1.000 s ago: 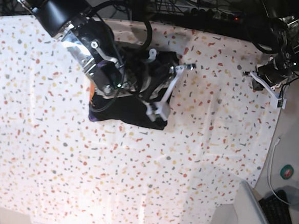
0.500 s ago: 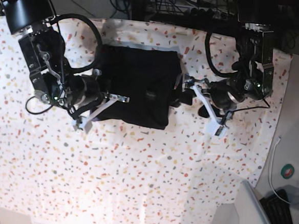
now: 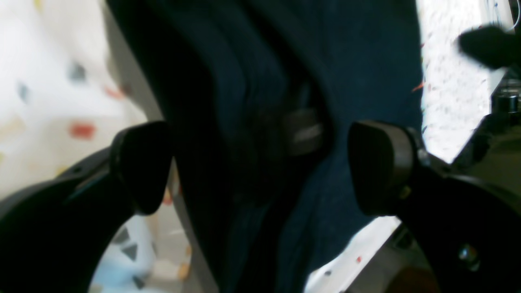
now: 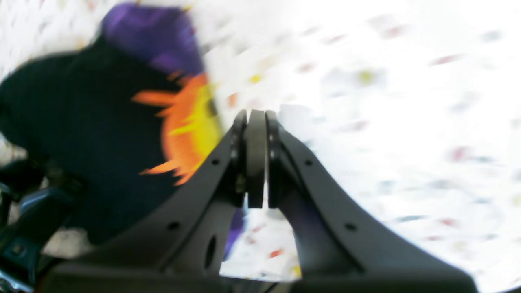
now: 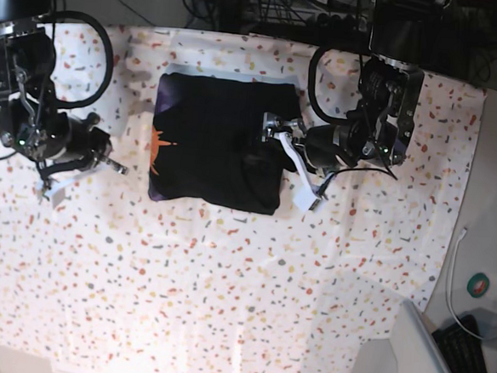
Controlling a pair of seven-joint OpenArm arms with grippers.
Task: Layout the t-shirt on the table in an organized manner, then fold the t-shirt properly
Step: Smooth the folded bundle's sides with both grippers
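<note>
The black t-shirt (image 5: 217,142) lies folded into a rectangle on the flecked table (image 5: 224,287), toward its far middle. An orange graphic (image 5: 158,143) shows at the shirt's left edge. My left gripper (image 5: 289,161) is open at the shirt's right edge. In the left wrist view its fingers (image 3: 140,167) stand wide apart, with dark shirt fabric (image 3: 252,81) and a grey label (image 3: 303,130) between them. My right gripper (image 5: 54,192) is shut and empty, off to the left of the shirt. The right wrist view shows its tips (image 4: 256,154) pressed together over the table, beside the orange and purple print (image 4: 187,126).
The tablecloth's right edge (image 5: 454,235) drops off to a grey floor with a white cable (image 5: 450,286) and a keyboard corner (image 5: 471,360). Dark equipment and cables (image 5: 270,4) line the far edge of the table.
My left gripper has moved in to the shirt's right edge and stands open there. The right arm has drawn back to the left, uncovering the orange print.
</note>
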